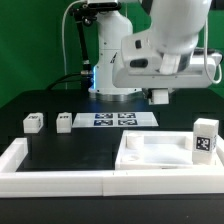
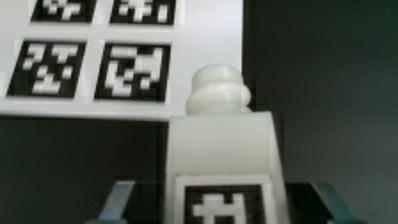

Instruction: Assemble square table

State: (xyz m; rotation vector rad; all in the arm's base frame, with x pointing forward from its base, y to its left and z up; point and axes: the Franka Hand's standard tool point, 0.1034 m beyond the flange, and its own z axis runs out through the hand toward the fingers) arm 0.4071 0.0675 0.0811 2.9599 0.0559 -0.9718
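Note:
The square table top (image 1: 150,158), a white slab with a raised rim, lies at the front right of the exterior view. One white leg (image 1: 205,138) with a tag stands upright at its right end. Two more legs (image 1: 33,122) (image 1: 65,121) sit on the dark table at the exterior view's left. My gripper (image 1: 158,97) hangs above the table behind the slab. In the wrist view the gripper (image 2: 222,205) is shut on the fourth leg (image 2: 222,150), tag facing the camera. The leg's rounded screw tip (image 2: 217,90) points toward the marker board (image 2: 107,60). One finger shows on each side of the leg.
The marker board (image 1: 110,119) lies flat between the left legs and the gripper. A long white border wall (image 1: 60,180) runs along the front and turns up the exterior view's left side. The robot's white base (image 1: 110,60) stands behind.

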